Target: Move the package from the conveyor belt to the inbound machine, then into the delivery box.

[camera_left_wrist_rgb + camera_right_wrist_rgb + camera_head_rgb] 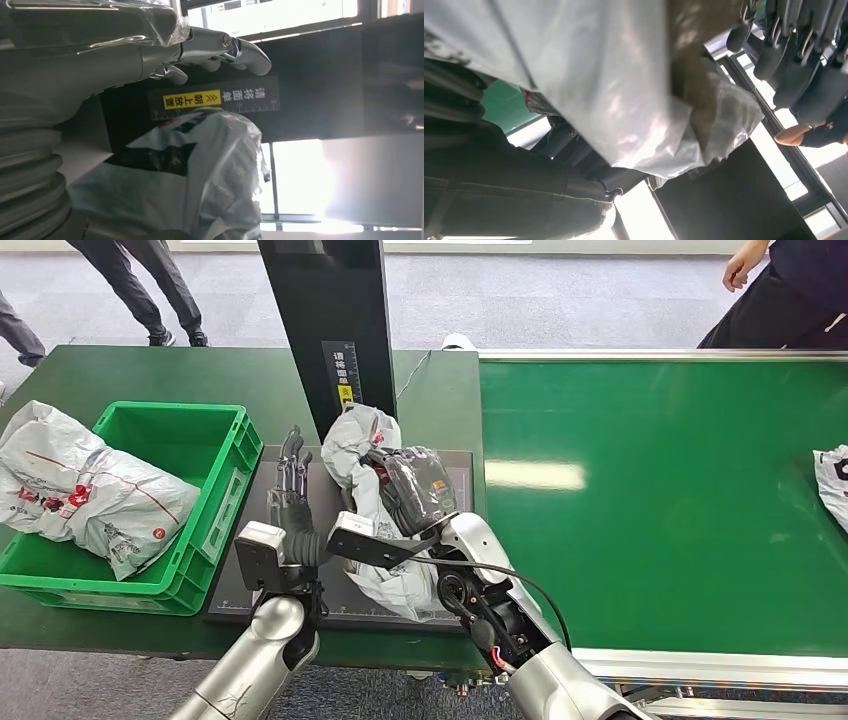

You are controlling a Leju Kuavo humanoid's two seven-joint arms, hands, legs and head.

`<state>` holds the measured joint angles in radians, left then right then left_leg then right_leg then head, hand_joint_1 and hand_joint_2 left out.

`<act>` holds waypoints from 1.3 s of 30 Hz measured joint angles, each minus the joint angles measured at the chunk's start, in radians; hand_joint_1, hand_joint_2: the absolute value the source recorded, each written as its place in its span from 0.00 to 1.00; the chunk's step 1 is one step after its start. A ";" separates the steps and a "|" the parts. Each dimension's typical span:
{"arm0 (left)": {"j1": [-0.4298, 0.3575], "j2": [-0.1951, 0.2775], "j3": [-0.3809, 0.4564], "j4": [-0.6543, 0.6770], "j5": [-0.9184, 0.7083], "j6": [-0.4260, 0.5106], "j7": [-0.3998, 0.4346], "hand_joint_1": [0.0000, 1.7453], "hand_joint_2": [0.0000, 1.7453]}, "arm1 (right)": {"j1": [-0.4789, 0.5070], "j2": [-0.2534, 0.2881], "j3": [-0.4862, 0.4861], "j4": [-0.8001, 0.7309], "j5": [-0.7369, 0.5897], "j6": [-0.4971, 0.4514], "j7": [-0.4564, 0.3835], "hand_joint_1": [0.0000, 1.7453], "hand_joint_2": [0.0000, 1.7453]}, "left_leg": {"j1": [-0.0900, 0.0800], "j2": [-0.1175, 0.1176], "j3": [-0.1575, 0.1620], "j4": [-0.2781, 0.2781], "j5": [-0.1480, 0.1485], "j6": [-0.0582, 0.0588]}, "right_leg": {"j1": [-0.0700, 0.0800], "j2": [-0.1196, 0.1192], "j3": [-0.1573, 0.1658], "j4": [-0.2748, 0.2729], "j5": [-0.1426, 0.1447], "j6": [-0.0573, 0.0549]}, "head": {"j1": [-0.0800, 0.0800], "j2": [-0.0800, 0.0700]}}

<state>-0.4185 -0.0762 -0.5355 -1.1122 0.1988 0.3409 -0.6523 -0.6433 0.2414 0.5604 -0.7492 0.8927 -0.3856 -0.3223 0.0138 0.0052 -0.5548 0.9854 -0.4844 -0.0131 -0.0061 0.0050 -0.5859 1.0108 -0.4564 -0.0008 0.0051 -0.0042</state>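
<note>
A crumpled grey plastic package [358,448] is held up above the dark platform of the inbound machine [250,570], in front of its black column [325,320]. My right hand [415,490] grips the package from the right, with its dark fingers wrapped over the top. My left hand [290,485] hovers just left of the package, fingers straight and apart, holding nothing. In the left wrist view the silver fingers [220,50] reach toward the column's yellow label [192,100], above the package [200,165]. In the right wrist view the package [599,90] lies against the dark fingers [794,45].
A green delivery box [210,455] on the left table holds another grey package [85,495]. The green conveyor belt [660,490] stretches right, with a further package [835,480] at its edge. One person [780,290] stands at the far right; another person's legs [130,280] are at the far left.
</note>
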 joint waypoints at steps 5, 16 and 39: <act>0.018 -0.024 0.034 -0.035 -0.071 -0.045 0.036 0.00 1.00 | 0.004 0.000 -0.014 0.000 0.020 0.016 -0.002 1.00 1.00 | 0.000 0.000 0.000 0.000 0.000 0.000 | 0.000 0.000 0.000 0.000 0.000 0.000 | 0.000 0.000; 0.148 -0.023 0.254 -0.186 -0.390 -0.075 0.145 0.00 1.00 | 0.053 -0.011 -0.068 -0.039 0.087 0.046 0.020 1.00 1.00 | 0.000 0.001 -0.001 0.000 0.000 0.000 | 0.000 0.001 -0.001 0.000 0.000 0.000 | 0.000 0.000; 0.466 -0.020 0.604 -0.654 -0.509 -0.228 0.192 0.00 1.00 | 0.201 -0.081 -0.125 -0.284 0.176 0.119 0.085 1.00 1.00 | 0.000 0.001 -0.002 0.000 0.000 0.000 | 0.000 0.000 -0.002 0.000 0.000 0.000 | 0.000 0.000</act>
<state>0.0475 -0.0966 0.0689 -1.7665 -0.3106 0.1132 -0.4604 -0.4420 0.1600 0.4356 -1.0333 1.0683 -0.2670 -0.2368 0.0139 0.0058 -0.5564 0.9851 -0.4846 -0.0132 -0.0060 0.0054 -0.5875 1.0107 -0.4567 -0.0010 0.0052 -0.0042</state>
